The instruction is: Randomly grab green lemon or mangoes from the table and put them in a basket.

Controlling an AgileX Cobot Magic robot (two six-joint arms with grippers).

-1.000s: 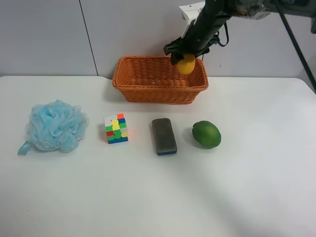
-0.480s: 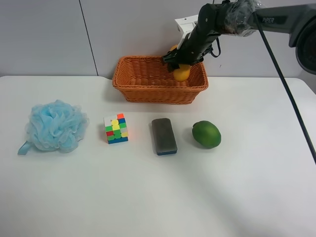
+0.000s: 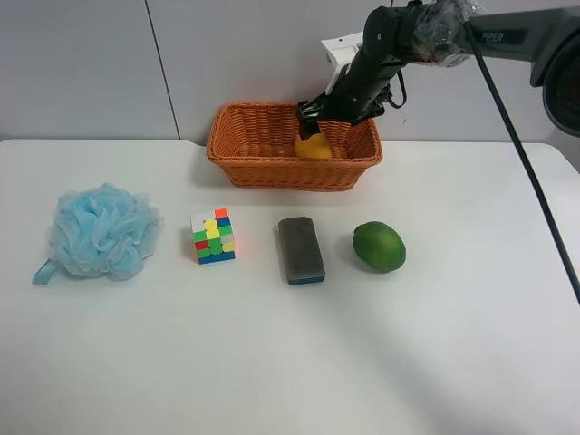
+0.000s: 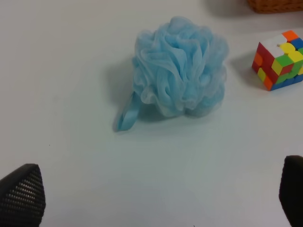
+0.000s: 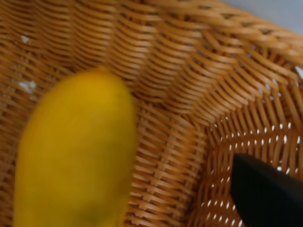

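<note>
The yellow-orange mango (image 3: pixel 314 147) lies inside the orange wicker basket (image 3: pixel 263 168) at the back of the white table (image 3: pixel 453 344). The right gripper (image 3: pixel 320 110), on the arm at the exterior high view's right, hangs just above the mango with its jaws apart and empty. In the right wrist view the mango (image 5: pixel 75 156) is blurred against the basket wall (image 5: pixel 189 71), and only one black finger (image 5: pixel 265 194) shows, clear of the fruit. The green lemon (image 3: pixel 379 246) rests on the table in front of the basket. The left gripper (image 4: pixel 156 198) is open and empty above the table.
A blue bath pouf (image 3: pixel 100 231) lies at the left and also shows in the left wrist view (image 4: pixel 180 75). A coloured puzzle cube (image 3: pixel 213 236) and a dark grey block (image 3: pixel 300 249) sit between the pouf and the lemon. Most of the cube shows in the left wrist view (image 4: pixel 279 59).
The right gripper carried the mango down and leftward into the basket and let go of it. The mango now sits lower and further left. Nothing else moved.
</note>
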